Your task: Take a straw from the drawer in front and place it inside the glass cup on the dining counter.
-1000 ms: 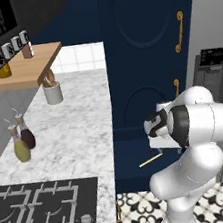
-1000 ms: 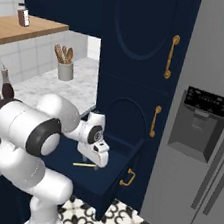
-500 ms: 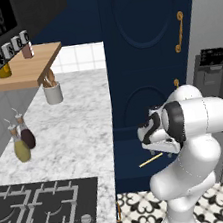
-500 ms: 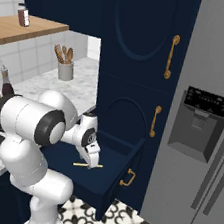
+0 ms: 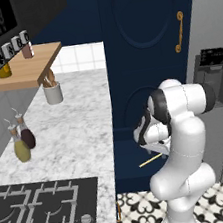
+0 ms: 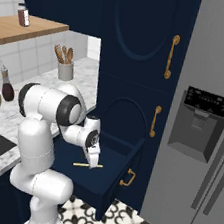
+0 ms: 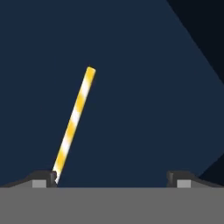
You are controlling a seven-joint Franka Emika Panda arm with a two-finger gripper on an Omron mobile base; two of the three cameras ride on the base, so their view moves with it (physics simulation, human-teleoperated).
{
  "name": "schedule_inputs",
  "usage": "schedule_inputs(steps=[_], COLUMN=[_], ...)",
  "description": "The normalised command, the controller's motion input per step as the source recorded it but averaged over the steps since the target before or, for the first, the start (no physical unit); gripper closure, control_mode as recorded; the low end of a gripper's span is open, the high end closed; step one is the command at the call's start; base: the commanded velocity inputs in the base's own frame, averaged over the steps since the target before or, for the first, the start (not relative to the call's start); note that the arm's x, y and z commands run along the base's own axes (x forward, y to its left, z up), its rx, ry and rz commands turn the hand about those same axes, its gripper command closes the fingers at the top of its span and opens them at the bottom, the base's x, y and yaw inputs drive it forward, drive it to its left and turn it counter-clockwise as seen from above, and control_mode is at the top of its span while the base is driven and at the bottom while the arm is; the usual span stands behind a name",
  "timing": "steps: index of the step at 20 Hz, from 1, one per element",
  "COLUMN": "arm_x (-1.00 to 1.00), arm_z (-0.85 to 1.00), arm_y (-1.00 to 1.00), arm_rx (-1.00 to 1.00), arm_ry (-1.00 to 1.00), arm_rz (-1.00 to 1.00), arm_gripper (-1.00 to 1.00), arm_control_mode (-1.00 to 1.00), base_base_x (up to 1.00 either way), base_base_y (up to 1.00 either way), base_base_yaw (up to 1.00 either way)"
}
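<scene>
With jaws wide down in the drawer (image 6: 110, 172), I need to centre the gripper (image 7: 114, 177) over the striped straw (image 7: 74, 122) before closing.

The straw (image 7: 74, 121), thin with yellow and white stripes, lies flat on the floor of the drawer (image 6: 106, 176). The drawer is dark navy and stands pulled open.

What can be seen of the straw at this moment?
The straw is a thin, straight stick striped yellow and white, like paper. It lies flat on the dark navy floor of the open drawer. In the hand view its near end sits beside one fingertip of the open end effector; contact cannot be told. It is not gripped.
</scene>
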Motion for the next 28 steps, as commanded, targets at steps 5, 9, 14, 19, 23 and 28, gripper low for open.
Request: schedule_inputs(steps=[5,9,14,19,23,28], arm_x=[0.35,0.11,0.14,0.26,0.04,-0.13], arm_z=[-0.34,-0.32,-0.27,-0.16,-0.2,-0.28], arm_y=[-0.07,-0.16,-0.06,0.0,-0.02,-0.05], arm_rx=[0.0,0.0,0.0,0.0,0.0,0.0], arm_ry=[0.0,0.0,0.0,0.0,0.0,0.0], arm_rz=[-0.12,-0.08,-0.05,-0.05,-0.05,-0.03], arm_gripper=[-1.0,-1.0,-1.0,-1.0,-1.0,-1.0], arm_control_mode=[-1.0,-1.0,-1.0,-1.0,-1.0,-1.0], base_base_x=[0.0,0.0,0.0,0.0,0.0,0.0], base_base_y=[0.0,0.0,0.0,0.0,0.0,0.0], base_base_yaw=[0.0,0.0,0.0,0.0,0.0,0.0])
